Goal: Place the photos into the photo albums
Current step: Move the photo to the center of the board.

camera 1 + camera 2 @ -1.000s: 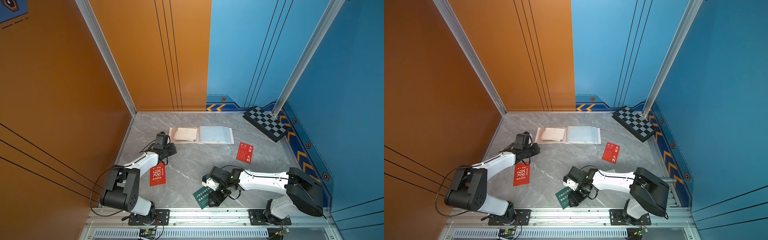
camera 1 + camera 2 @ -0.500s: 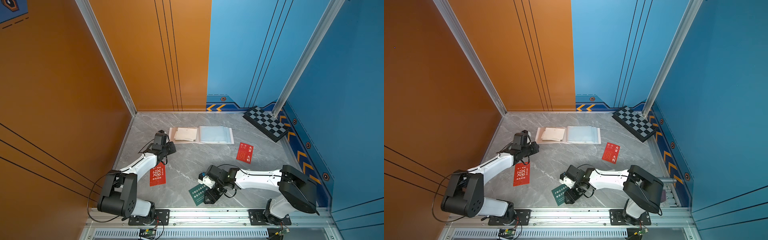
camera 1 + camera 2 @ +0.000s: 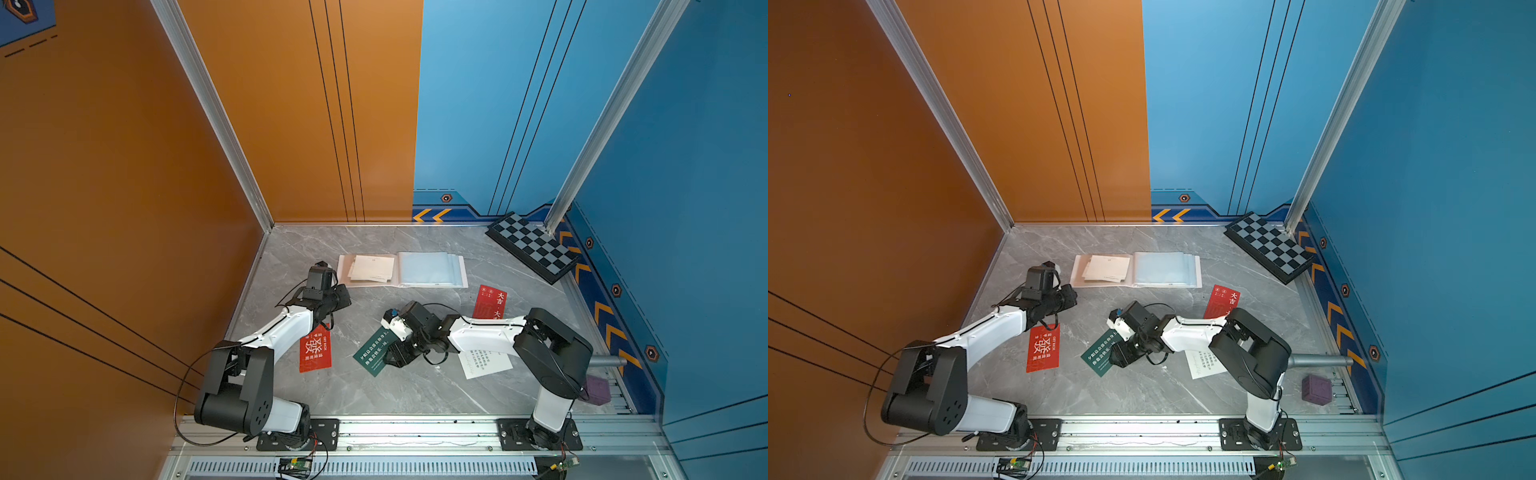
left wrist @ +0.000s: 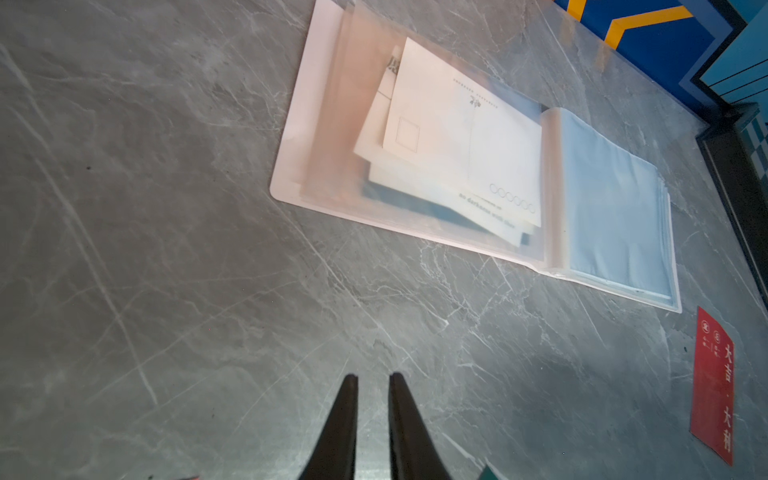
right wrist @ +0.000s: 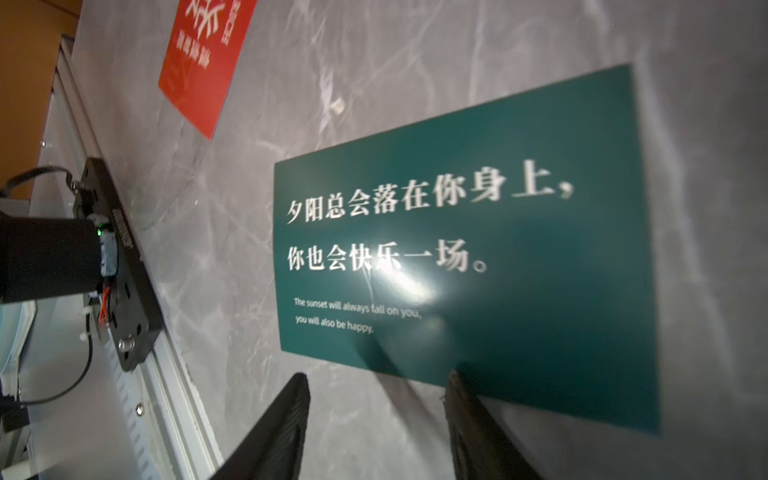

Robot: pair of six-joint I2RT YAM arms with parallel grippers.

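The photo album (image 3: 432, 270) (image 4: 286, 183) lies open at the back of the table, bluish sleeve pages on its right half. White photos (image 3: 372, 268) (image 4: 457, 137) rest on its left half under a clear sheet. My left gripper (image 4: 371, 376) (image 3: 345, 297) hovers before the album, with only a narrow, empty gap between its fingers. My right gripper (image 5: 376, 378) (image 3: 395, 357) is open at the dark green photo (image 5: 478, 249) (image 3: 371, 351), one fingertip (image 5: 457, 386) touching its near edge. One red photo (image 3: 316, 349) lies by the left arm. Another red photo (image 3: 490, 301) (image 4: 715, 386) and a white photo (image 3: 484, 361) lie beside the right arm.
A black-and-grey checkered board (image 3: 532, 247) leans in the back right corner. A purple cube (image 3: 1316, 388) and a grey rod (image 3: 1320, 360) sit at the right edge. Orange and blue walls close in three sides, and a metal rail (image 3: 415, 432) runs along the front.
The right arm has swung left and away from the front rail, and the green photo has slid with it. A white photo now shows beside that arm. The left gripper has barely shifted.
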